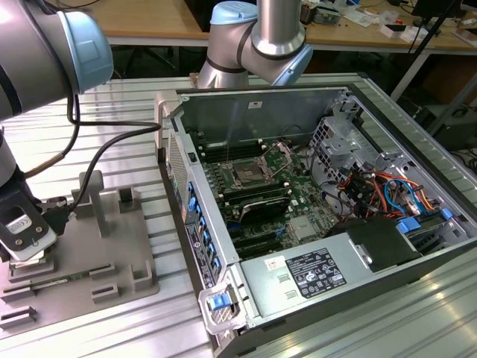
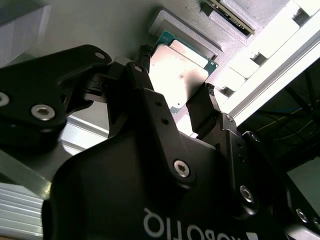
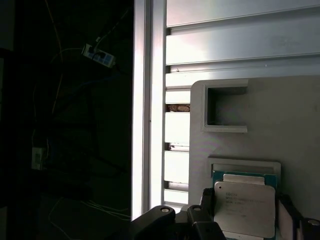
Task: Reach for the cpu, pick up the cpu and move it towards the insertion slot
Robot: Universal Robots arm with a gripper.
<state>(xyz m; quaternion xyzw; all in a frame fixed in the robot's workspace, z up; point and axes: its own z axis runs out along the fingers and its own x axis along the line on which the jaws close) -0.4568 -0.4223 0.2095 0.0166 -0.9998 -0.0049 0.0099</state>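
The open computer case (image 1: 246, 112) takes up the exterior view's right, lying on the slatted metal table (image 1: 112, 112). The grey tray (image 1: 127, 239) sits on the same table toward the exterior view's left, just beside the case. My gripper (image 1: 28, 250) is down over the tray's far end, away from the case. The insertion slot (image 1: 246, 175) lies flat on the board inside the case, well apart from where I am working.

In the second wrist view the fingers (image 2: 202, 107) pinch the cpu (image 2: 180, 70) by two opposite edges, one pad on each side. The chip is at its shallow framed nest in the tray, and I cannot tell whether it is clear of that nest.

I judge the step in hand to be the pick-up. To do it well I want an even grip on the edges only, with nothing over the face. I also want a straight, level rise, so no corner catches the nest's frame. The squeeze should be just firm enough, because a thin plate held by its edges can pivot between the pads.

The cpu lies flat, silvery face up toward the wrist, its edges parallel to the nest's frame and the table's slats. It is close to square, so I see no marked long axis. The fingers close across one pair of sides.
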